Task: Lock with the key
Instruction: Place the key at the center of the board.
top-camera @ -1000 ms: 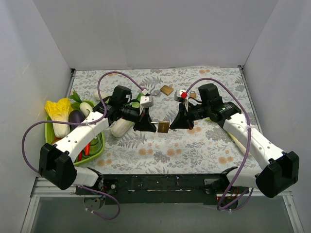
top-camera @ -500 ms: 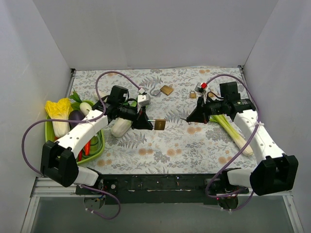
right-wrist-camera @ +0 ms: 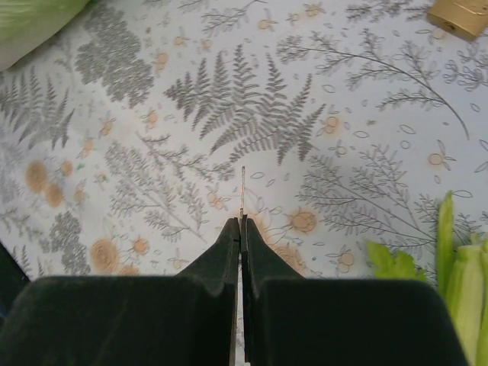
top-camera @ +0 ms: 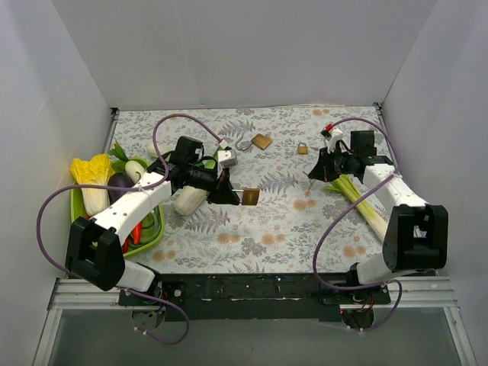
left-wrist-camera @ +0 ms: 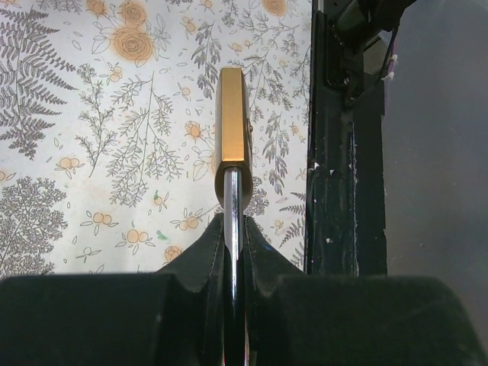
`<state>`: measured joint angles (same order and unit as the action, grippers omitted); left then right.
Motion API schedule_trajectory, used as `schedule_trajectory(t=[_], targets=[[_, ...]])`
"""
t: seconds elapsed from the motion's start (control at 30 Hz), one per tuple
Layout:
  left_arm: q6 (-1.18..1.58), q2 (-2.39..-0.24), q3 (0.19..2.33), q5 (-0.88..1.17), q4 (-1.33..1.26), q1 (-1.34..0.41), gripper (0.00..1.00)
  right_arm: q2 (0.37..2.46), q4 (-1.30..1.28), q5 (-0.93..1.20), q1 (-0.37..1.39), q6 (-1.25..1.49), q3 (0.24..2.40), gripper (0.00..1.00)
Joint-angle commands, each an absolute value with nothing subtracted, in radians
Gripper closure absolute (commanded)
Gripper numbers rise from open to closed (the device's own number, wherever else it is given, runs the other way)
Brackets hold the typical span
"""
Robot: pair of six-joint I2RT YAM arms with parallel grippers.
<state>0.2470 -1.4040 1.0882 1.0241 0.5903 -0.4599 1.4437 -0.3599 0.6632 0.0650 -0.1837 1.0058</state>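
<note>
White walls enclosed a desk (top-camera: 267,240) covered by a fern-and-flower cloth. Near its middle, the left pincer (top-camera: 231,191) was pressed together on the steel shackle of a brass padlock (top-camera: 250,197), with the lock body held out beyond the fingertips. At far right, the right pincer (top-camera: 315,172) pinched the key (top-camera: 310,184), well apart from that padlock.

The top view alone showed both arms, the padlock's broad face, a second padlock (top-camera: 261,141) and a small padlock (top-camera: 303,149) lying farther back, a green tray (top-camera: 76,210) of vegetables at left, and celery (top-camera: 362,202) beside the right arm.

The left wrist view presented the brass padlock (left-wrist-camera: 231,114) edge-on, as a narrow brass strip on one bright bar emerging from the left pincer (left-wrist-camera: 233,229).

The right wrist view resolved the key (right-wrist-camera: 242,191) as a thin sliver projecting from the right pincer (right-wrist-camera: 241,229).
</note>
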Motion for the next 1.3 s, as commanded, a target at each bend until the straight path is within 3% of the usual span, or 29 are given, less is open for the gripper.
schedule_trajectory(t=[0.0,0.37,1.0,1.13,1.17,1.27], targets=[[0.271,-1.390,1.082,1.055,0.523,-0.456,1.00,1.537,-0.198,0.546,0.045,-0.112,1.023,0.99],[0.308,-1.411,1.066,1.055,0.480,-0.456,1.00,1.762,-0.132,0.574,0.034,-0.124,1.074,0.99],[0.376,-1.428,1.054,1.062,0.445,-0.456,1.00,1.882,-0.137,0.491,0.035,-0.143,1.175,0.98],[0.414,-1.439,1.055,1.054,0.442,-0.457,1.00,1.881,-0.159,0.491,0.034,-0.155,1.206,0.77],[0.432,-1.440,1.060,1.051,0.442,-0.457,1.00,1.876,-0.164,0.494,0.034,-0.156,1.210,0.63],[0.477,-1.450,1.072,1.034,0.442,-0.457,1.00,1.836,-0.198,0.520,0.035,-0.190,1.239,0.44]])
